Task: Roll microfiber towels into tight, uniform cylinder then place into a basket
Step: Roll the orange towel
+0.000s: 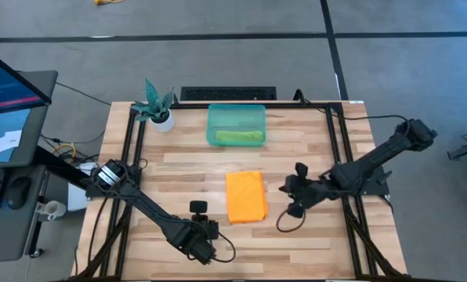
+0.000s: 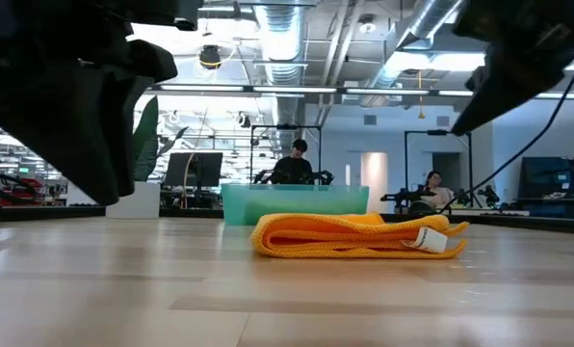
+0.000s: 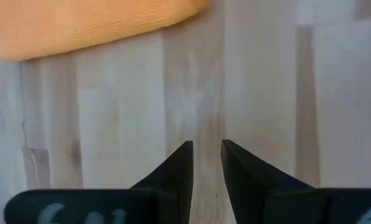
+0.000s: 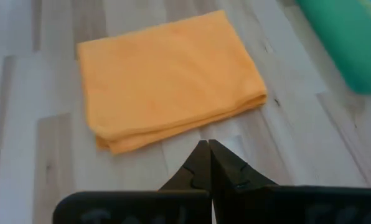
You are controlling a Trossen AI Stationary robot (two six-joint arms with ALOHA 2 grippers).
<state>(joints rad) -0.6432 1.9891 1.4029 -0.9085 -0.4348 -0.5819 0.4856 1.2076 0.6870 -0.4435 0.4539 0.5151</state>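
The orange towel (image 1: 245, 197) lies folded flat at the centre of the table (image 1: 312, 243), not yet rolled. The basket (image 1: 236, 112) sits at its 12 o'clock, well apart, with the green towel (image 1: 240, 137) already inside, probably placed there as a finished roll. The right tool (image 1: 290, 188) hovers just beside the orange towel at its 3 o'clock, fingers pressed together and holding nothing. The left tool (image 1: 204, 239) hangs near the towel's 7 o'clock, fingers slightly spread, empty. Both flank the towel, likely to begin rolling from opposite edges.
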